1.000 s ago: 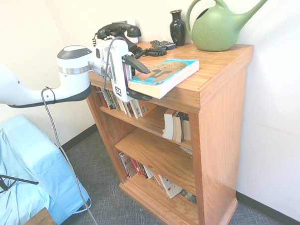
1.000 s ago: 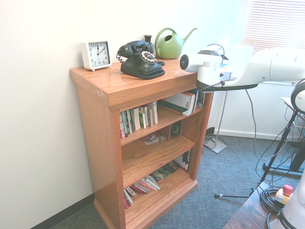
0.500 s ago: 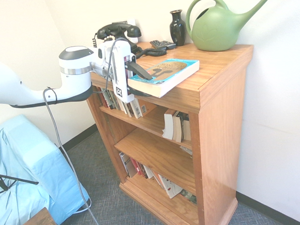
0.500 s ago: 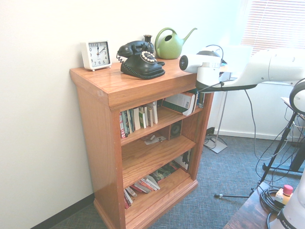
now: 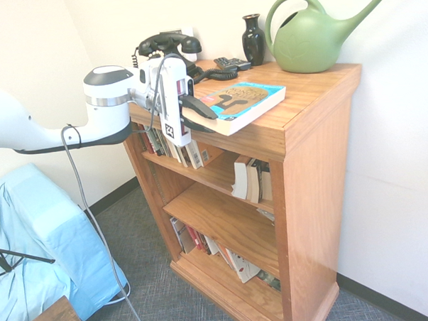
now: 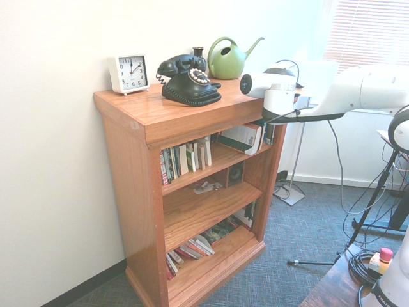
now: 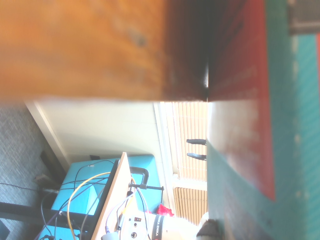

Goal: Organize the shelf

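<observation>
the gripper (image 5: 198, 115) is clamped on the overhanging near corner of the book (image 5: 234, 107), one finger above the cover and one below, pointing almost level. to do this step well, i judge it should keep the book flat as it draws it off the top board, moving slowly so the heavy free end does not sag or twist out of the pinch, and staying clear of the phone (image 5: 170, 46) just behind. the shelf (image 5: 310, 170) stands against the wall, warm orange-brown wood, three tiers with leaning, unevenly stacked books.
</observation>
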You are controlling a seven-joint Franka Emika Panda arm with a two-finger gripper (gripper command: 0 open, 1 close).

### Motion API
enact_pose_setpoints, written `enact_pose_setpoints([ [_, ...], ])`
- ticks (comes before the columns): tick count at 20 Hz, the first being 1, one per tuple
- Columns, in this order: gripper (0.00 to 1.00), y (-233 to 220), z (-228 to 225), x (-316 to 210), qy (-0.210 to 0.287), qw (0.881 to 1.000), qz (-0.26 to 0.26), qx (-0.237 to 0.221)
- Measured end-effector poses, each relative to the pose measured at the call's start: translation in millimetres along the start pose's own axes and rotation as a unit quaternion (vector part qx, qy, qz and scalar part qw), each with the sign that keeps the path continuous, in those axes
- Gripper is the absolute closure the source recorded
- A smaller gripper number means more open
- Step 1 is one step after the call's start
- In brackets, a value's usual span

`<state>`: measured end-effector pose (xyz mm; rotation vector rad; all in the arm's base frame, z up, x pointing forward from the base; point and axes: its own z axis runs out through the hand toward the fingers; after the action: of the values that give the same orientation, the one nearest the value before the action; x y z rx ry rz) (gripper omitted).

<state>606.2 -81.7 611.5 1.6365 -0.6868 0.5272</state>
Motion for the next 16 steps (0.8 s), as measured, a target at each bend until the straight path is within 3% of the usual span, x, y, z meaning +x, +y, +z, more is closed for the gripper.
enact_pose_setpoints([
  [4, 1.00, 6.7, -2.8, 0.4, -0.011, 1.000, 0.014, 0.012],
  [9, 1.00, 47.3, -10.1, 7.8, -0.037, 0.996, 0.060, 0.049],
  [13, 1.00, 86.6, -22.1, -0.3, -0.065, 0.987, 0.107, 0.103],
  [16, 1.00, 112.0, -40.4, -26.3, -0.093, 0.973, 0.140, 0.159],
])
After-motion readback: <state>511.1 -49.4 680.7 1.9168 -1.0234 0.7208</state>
